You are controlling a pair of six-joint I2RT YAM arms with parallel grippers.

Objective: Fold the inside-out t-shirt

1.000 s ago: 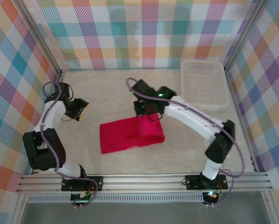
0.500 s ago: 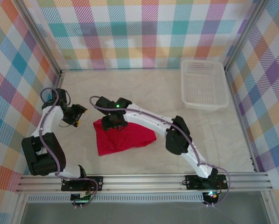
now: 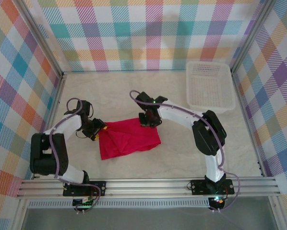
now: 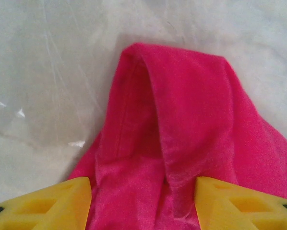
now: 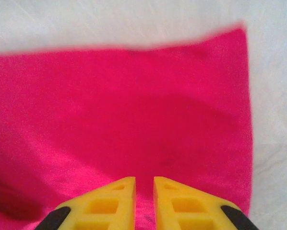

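Your inside-out t-shirt (image 3: pixel 129 140) lies just left of centre in the top view, on the pale table (image 3: pixel 182 158). It is already doubled over into a compact red slab, wider than it is deep. The slab isn't square: the left end is bunched, the lower left corner juts out, and the right edge runs at a slant. My read is that you're partway, with at least one fold in. What's left looks like one more fold, or a tidy-up of that left end.

The left gripper (image 3: pixel 98 130) sits at the shirt's upper left edge. In its wrist view the yellow fingers (image 4: pixel 62 203) stand wide apart. A raised ridge of red cloth runs between them, and nothing is clamped.

The right gripper (image 3: pixel 150 120) is at the shirt's upper right edge. In its wrist view its fingers are drawn almost together, with a thin slit between, over flat cloth. No fabric is pinched.

The white lattice basket (image 3: pixel 208 88) stands at the upper right, well apart from the shirt.
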